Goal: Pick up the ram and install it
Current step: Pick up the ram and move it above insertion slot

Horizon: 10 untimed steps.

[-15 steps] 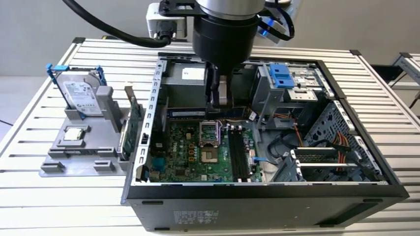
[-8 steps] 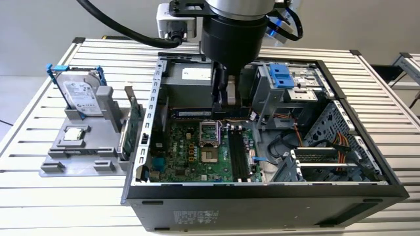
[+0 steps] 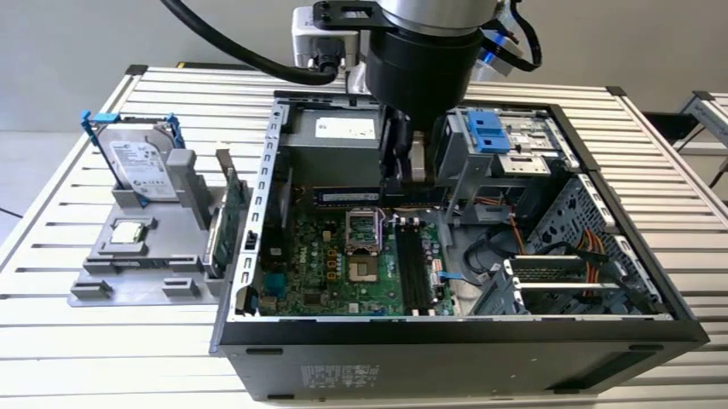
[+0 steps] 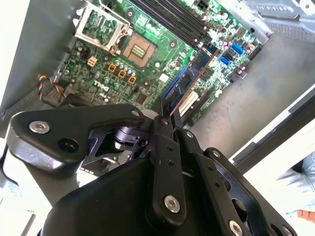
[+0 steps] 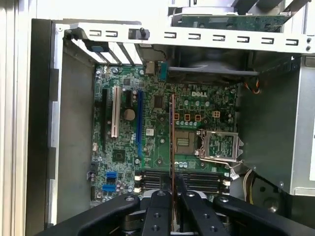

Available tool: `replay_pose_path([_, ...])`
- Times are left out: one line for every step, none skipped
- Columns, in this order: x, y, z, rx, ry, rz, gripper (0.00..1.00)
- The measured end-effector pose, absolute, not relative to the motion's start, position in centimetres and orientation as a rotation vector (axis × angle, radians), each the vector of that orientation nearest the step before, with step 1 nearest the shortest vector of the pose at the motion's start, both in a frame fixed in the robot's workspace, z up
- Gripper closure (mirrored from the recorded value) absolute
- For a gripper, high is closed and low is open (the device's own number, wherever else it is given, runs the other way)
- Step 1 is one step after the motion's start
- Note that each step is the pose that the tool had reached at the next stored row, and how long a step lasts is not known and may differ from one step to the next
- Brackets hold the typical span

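My gripper hangs inside the open computer case, shut on the ram. The ram is a thin, long, blue stick, held by one end above the motherboard. In the second wrist view the ram sticks out from between the black fingers of the gripper. In the first wrist view the ram shows edge-on, running out from the gripper over the board. The black memory slots lie beside the processor socket, below the ram and apart from it.
On a grey stand at the exterior view's left sit a silver hard drive in a blue frame, a wider green card with a metal bracket and a small chip. Case walls, a drive cage and cables surround the board.
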<state>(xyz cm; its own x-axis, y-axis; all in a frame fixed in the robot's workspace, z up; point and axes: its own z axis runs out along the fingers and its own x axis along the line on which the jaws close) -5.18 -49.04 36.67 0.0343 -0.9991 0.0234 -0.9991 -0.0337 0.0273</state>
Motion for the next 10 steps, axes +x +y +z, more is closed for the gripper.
replay_pose_path([-5.0, -49.0, 36.7, 2.233, -2.158, -0.003, 1.00])
replay_pose_path([-4.9, -49.0, 36.7, 2.233, -2.158, -0.003, 1.00])
replay_pose_path([-4.7, -49.0, 36.7, 2.233, -2.158, -0.003, 1.00])
replay_pose_path([-4.6, -49.0, 36.7, 2.233, -2.158, -0.003, 1.00])
replay_pose_path([-4.4, -49.0, 36.7, 2.233, -2.158, -0.003, 1.00])
replay_pose_path([-4.2, -49.0, 36.7, 2.233, -2.158, -0.003, 1.00])
replay_pose_path([-4.1, -49.0, 36.7, 2.233, -2.158, -0.003, 1.00])
replay_pose_path([-3.9, -49.0, 36.7, 2.233, -2.158, -0.003, 1.00])
replay_pose_path([-3.8, -49.0, 36.7, 2.233, -2.158, -0.003, 1.00])
replay_pose_path([-3.6, -49.0, 36.7, 2.233, -2.158, -0.003, 1.00])
